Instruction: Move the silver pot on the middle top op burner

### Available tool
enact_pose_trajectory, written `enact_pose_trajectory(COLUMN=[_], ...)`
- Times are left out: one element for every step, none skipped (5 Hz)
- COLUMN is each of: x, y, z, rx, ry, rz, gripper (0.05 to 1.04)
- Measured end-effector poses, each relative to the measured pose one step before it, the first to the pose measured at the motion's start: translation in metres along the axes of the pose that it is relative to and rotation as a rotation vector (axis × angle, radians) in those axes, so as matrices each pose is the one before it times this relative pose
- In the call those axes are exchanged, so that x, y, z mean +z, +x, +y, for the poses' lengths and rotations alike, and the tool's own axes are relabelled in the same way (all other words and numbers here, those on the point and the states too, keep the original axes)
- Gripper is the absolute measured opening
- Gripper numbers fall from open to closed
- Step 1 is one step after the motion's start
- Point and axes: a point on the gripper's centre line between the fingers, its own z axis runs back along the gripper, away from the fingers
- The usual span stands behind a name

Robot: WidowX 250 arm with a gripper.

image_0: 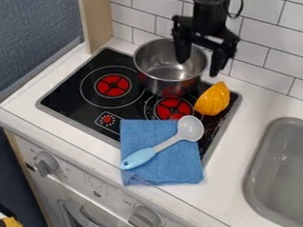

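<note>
- The silver pot (168, 72) stands at the cooktop's (68, 93) rear.
- The pincer (200, 61) has fingers apart, seemingly astride the pot's rim, probably for taking the wall between them.

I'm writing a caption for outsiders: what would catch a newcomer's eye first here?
Probably the shiny silver pot at the back of the stove, with the black gripper at its right rim. Next, the vivid orange-yellow object to its right, then the bright blue cloth in front, a spoon lying across it.
</note>
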Motion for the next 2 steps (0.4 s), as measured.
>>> enact_pose_trajectory(x=[0.01423, 0.00944], y=[-0.00314, -0.00337], z=[-0.00021, -0.00004], rx=[0.0178, -0.0035], ry=[-0.0349, -0.0233], rz=[-0.0046, -0.0168], gripper=[1.001, 1.001])
